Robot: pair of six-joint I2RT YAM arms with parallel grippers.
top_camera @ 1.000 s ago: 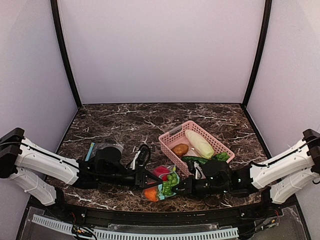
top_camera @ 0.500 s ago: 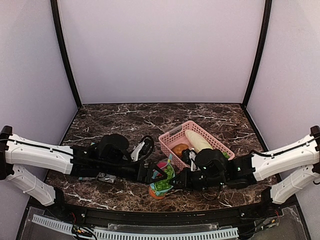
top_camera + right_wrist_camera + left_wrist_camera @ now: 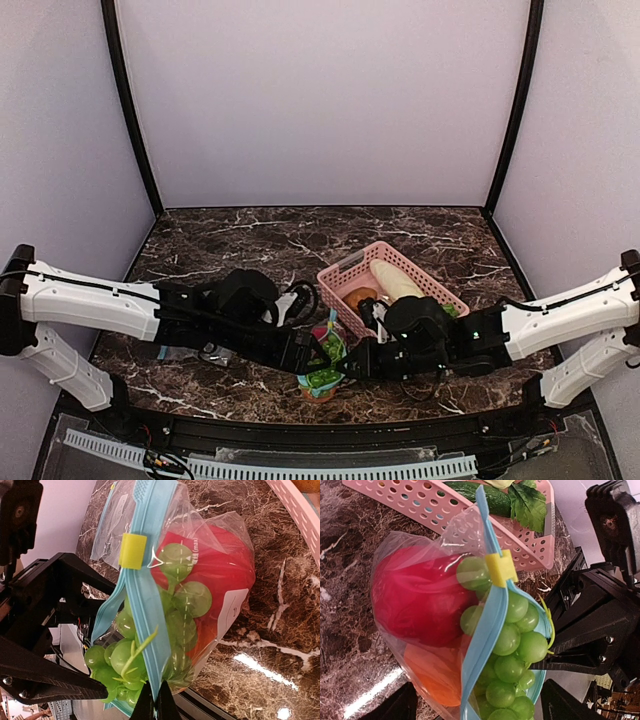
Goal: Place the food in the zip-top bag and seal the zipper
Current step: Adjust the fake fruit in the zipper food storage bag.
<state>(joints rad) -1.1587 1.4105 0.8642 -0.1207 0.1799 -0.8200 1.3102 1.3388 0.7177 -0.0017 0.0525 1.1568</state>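
Observation:
The zip-top bag hangs between both grippers just in front of the basket. Inside it are a red fruit, an orange fruit and a green grape bunch. The grapes bulge out through the parted mouth. The light blue zipper carries a yellow slider near one end. My right gripper is shut on the zipper strip at its lower end. My left gripper is open, one finger on each side of the bag, apart from it.
A pink slatted basket stands behind the bag with a brown potato, a pale long vegetable, a cucumber and a green leaf. A second clear bag lies on the marble table under the left arm.
The left gripper has gone from shut to open and stayed at about the same spot. The bag has tipped up from lying flat, with the right gripper still pinching it.

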